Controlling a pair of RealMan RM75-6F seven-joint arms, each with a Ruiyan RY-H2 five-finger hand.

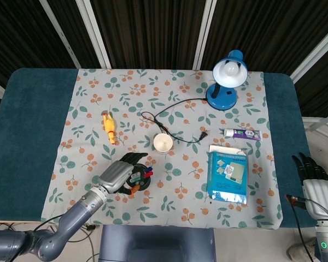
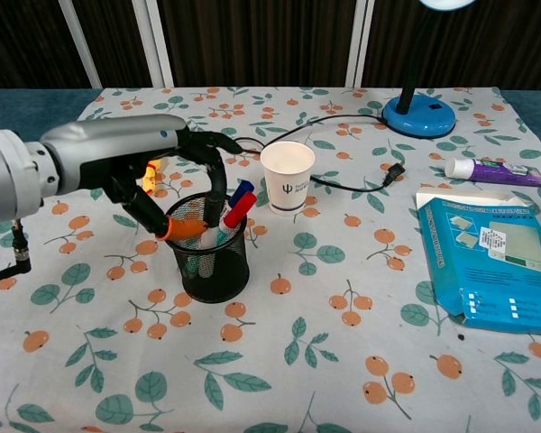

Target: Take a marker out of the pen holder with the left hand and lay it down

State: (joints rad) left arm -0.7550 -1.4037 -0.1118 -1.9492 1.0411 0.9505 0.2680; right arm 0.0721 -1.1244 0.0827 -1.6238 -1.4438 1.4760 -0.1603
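Observation:
A black mesh pen holder [image 2: 215, 262] stands on the flowered cloth near the front left, seen in the head view too as the pen holder [image 1: 140, 182]. Red [image 2: 239, 209] and blue [image 2: 242, 190] markers poke out of it. My left hand [image 2: 131, 162] reaches over its rim from the left, fingers curled down into it, and pinches a white-bodied marker [image 2: 182, 228], which is tilted and partly raised. From above, the left hand [image 1: 116, 176] hides part of the holder. My right hand [image 1: 311, 176] hangs off the table's right edge, holding nothing.
A white paper cup [image 2: 287, 176] stands just behind and right of the holder. A black cable [image 1: 169, 117] runs to the blue lamp [image 1: 228, 82]. A teal box [image 1: 228, 176] and a tube [image 1: 241, 134] lie to the right, a yellow toy [image 1: 108, 127] to the left.

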